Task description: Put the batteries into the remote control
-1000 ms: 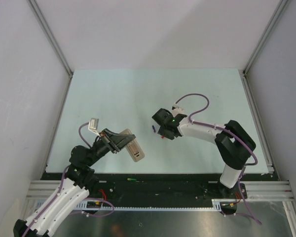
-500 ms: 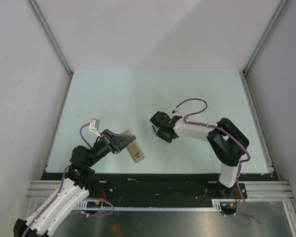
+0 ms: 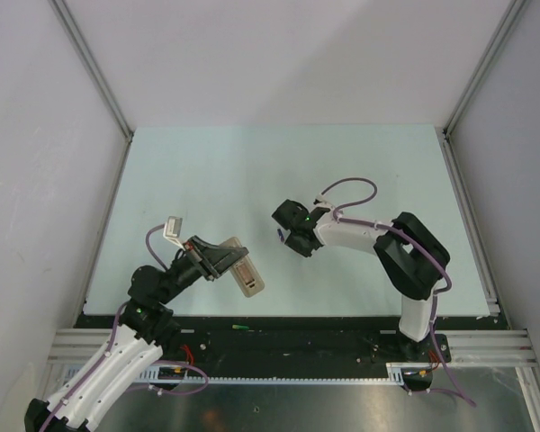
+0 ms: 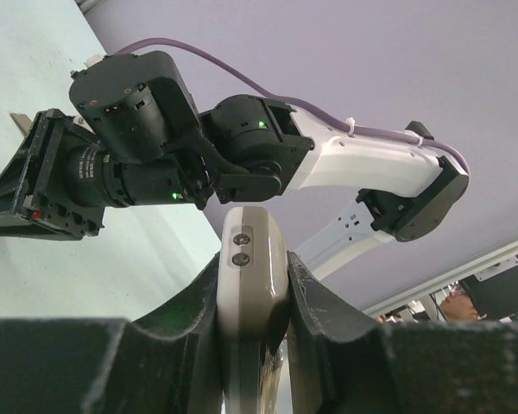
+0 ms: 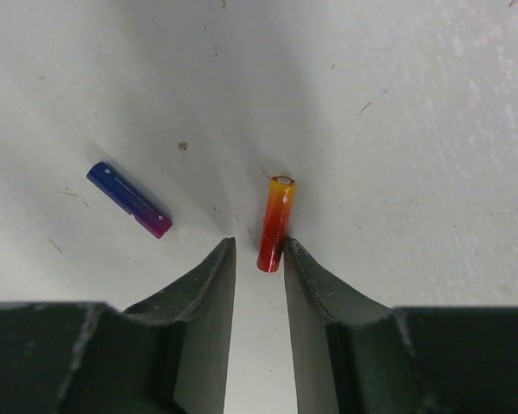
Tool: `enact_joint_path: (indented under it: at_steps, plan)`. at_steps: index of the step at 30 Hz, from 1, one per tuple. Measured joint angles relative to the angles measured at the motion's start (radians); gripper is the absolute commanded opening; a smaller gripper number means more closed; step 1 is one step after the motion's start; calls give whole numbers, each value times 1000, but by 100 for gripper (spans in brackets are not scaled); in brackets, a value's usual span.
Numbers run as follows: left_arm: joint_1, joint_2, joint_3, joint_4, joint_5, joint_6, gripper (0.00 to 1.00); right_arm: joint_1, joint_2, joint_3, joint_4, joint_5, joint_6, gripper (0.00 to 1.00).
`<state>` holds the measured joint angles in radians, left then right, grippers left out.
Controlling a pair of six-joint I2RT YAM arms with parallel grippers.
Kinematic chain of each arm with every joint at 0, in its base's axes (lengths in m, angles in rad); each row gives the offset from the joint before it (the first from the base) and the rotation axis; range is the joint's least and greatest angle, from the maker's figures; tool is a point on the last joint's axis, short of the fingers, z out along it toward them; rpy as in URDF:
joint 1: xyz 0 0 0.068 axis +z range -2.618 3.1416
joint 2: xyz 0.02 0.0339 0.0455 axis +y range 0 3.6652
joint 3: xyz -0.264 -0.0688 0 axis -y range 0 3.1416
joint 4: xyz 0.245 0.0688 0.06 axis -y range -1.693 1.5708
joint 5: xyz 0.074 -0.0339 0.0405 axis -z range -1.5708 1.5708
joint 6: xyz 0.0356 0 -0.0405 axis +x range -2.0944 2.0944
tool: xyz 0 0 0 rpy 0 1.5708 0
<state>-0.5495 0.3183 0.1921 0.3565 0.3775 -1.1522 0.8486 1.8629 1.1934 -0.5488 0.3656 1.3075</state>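
Step in hand: by my read, the right arm is lining up a pick on one cell while the left arm offers up the handset.
Right gripper point(image 5: 259, 250): down low over the pale, scuffed table point(image 3: 207, 180), dark fingers point(image 5: 209, 285) parted only a little, nothing pinched yet.
Red battery point(image 5: 275, 224): a slim red-to-orange cylinder lying flat on the table. Its near end sits just inside the gap, hard against the right-hand finger, and the rest pokes out ahead of the tips.
Blue battery point(image 5: 129, 200): a slim dark blue cylinder fading to purple, lying at a slant off to the left, clear of both fingers.
Left gripper point(image 4: 252, 345): pressed onto the remote control point(image 4: 252, 276), a slim off-white handset seen end-on and clamped by its long sides.
Remote control, from above: held up off the table at a tilt, near the left front, well apart from the batteries.
Doing it well: push forward so the fingers straddle the red battery's middle, not its tip, nudge right to centre it, then close square across it.
Risk: a pinch on the end alone could roll or flick it away.
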Motion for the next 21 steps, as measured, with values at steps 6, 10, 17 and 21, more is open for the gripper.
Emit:
enact_joint_path:
  at_steps: [6,10,17,21]
  plan:
    - [0,-8,0,0,-1,-2,0,2,38,58,-63,2,2,33]
    - [0,-21,0,0,-1,-7,0,5,52,81,-92,8,4,30]
    - [-7,-27,-1,0,-7,-10,0,11,61,92,-131,23,14,7]
    - [-11,-31,-1,0,-8,-10,0,23,63,94,-140,43,23,0]
